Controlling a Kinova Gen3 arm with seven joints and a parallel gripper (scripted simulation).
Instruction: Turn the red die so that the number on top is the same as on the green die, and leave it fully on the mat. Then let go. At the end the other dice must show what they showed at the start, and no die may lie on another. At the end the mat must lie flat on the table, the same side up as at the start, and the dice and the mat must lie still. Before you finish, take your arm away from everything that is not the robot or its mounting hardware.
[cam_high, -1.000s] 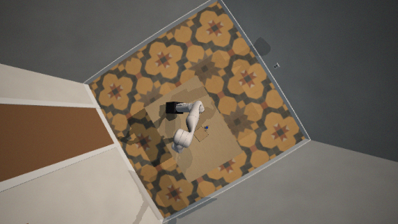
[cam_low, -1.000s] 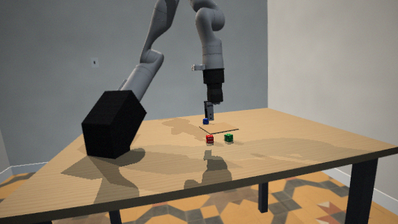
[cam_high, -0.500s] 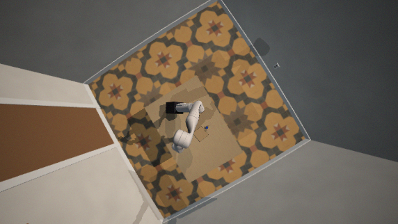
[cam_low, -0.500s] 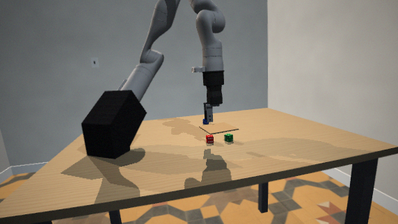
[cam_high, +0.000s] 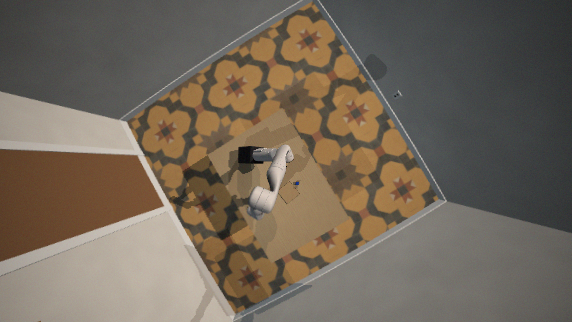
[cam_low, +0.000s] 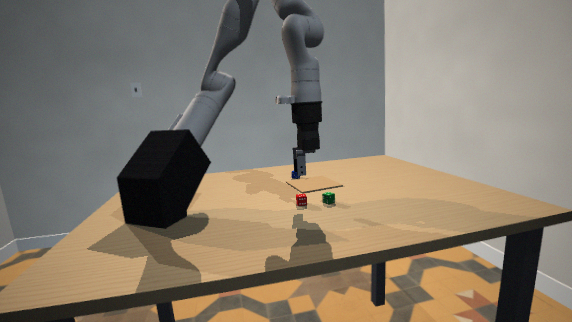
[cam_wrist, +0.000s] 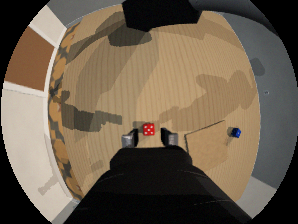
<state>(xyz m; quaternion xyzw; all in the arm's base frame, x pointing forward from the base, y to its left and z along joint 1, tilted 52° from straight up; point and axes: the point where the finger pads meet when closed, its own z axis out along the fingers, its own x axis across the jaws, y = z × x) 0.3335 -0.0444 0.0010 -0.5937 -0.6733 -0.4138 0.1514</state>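
The red die (cam_low: 301, 200) (cam_wrist: 149, 129) lies on the table just in front of the near edge of the thin tan mat (cam_low: 320, 183) (cam_wrist: 212, 144) (cam_high: 289, 195). The green die (cam_low: 328, 198) lies to its right, also off the mat, and is hidden in the wrist view. My gripper (cam_low: 299, 167) (cam_wrist: 149, 134) is open and empty. It points straight down and hangs a little above the red die, which shows between the fingertips in the wrist view. I cannot read the numbers on top of the other dice.
A blue die (cam_low: 295, 175) (cam_wrist: 234, 132) (cam_high: 296, 183) sits at the mat's far corner, close behind the gripper in the exterior view. The arm's black base block (cam_low: 160, 175) (cam_high: 247, 154) stands on the wooden table (cam_low: 425, 210) to the left.
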